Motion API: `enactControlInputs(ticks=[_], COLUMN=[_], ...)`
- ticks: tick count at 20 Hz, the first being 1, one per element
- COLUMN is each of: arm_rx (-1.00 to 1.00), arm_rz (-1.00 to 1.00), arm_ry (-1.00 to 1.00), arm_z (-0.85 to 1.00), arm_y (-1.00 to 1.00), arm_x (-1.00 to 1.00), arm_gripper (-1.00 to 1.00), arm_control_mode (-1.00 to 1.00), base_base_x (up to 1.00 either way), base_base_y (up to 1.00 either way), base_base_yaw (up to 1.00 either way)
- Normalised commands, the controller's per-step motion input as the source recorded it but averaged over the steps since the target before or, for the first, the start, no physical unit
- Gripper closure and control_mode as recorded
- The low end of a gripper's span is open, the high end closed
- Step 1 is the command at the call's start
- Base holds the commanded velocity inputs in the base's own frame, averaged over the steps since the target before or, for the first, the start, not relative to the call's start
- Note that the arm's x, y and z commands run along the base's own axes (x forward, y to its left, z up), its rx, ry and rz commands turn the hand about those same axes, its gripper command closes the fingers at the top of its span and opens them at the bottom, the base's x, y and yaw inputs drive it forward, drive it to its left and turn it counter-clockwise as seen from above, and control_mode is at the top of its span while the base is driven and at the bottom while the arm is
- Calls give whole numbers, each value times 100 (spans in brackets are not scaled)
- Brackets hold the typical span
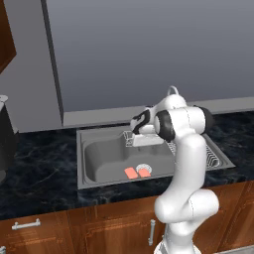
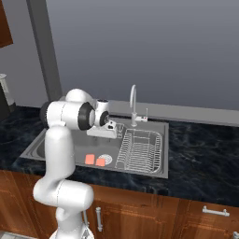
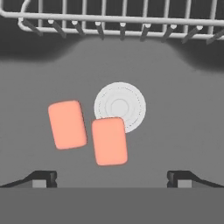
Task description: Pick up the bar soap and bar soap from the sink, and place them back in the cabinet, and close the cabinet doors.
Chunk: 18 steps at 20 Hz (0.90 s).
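Hand view, left to right: one bar soap (image 3: 67, 124) sits left of center on the sink (image 3: 183, 122) floor, the second bar soap (image 3: 109, 141) is just beside it, overlapping the drain (image 3: 120, 106) edge. Dish rack (image 3: 118, 19) runs along the top. The jaws are spread wide at the bottom corners, holding nothing.

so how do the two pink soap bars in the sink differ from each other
In the hand view, the left soap bar lies wholly on the bare sink floor, while the right soap bar overlaps the edge of the drain. The left bar is tilted slightly; the right bar sits nearly square to the view and nearer the gripper. Both look the same salmon pink, flat, rounded shape and size.
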Motion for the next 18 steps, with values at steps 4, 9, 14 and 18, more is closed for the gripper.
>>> enactControlInputs(ticks=[4, 9, 14, 18], arm_rx=[0, 0, 0, 0], arm_rz=[0, 0, 0, 0], arm_ry=[2, 2, 2, 1], arm_z=[-23, -22, -22, -24], arm_y=[2, 2, 0, 1], arm_x=[18, 19, 17, 5], arm_gripper=[-100, -100, -100, -100], arm_control_mode=[-100, -100, -100, -100], base_base_x=[0, 0, 0, 0], base_base_y=[0, 0, 0, 0], base_base_yaw=[0, 0, 0, 0])
